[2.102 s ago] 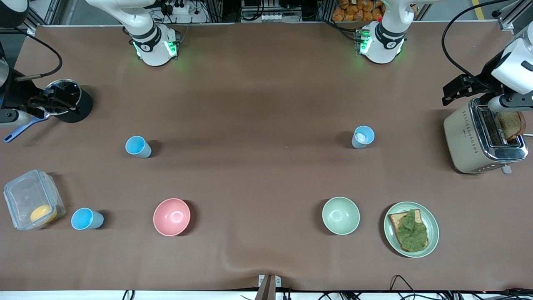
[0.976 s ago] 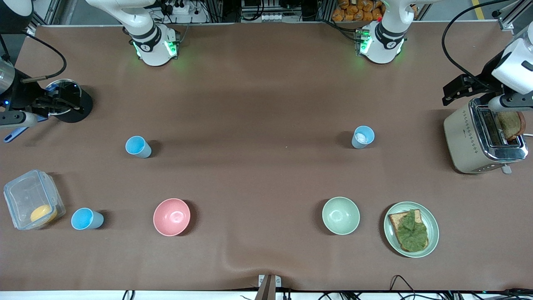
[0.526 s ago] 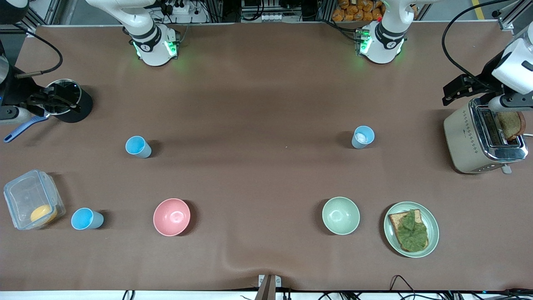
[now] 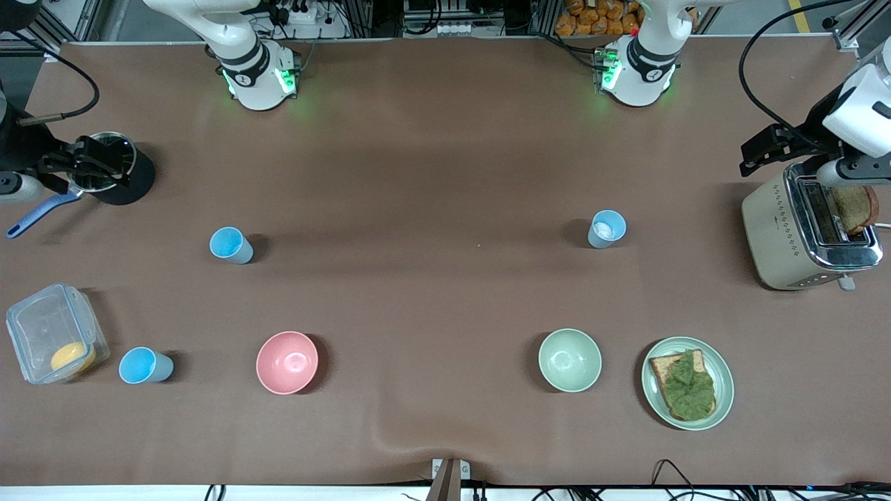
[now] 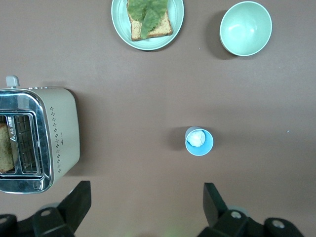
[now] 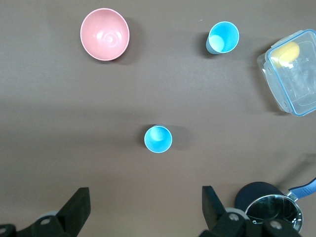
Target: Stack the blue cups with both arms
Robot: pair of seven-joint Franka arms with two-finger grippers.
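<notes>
On the brown worktop (image 4: pixel 431 174) we've got a pink bowl (image 4: pixel 287 362) and a pale green bowl (image 4: pixel 569 360), both upright. Just beside the green one, toward the left arm's end, we see a green plate (image 4: pixel 724 379) with lettuce-topped toast (image 4: pixel 683 385). There's a toaster (image 4: pixel 779 229), a clear lidded box (image 4: pixel 52 341) and a black pot (image 4: pixel 115 177) too.

text: none legible | labels: none | numbers: none
</notes>
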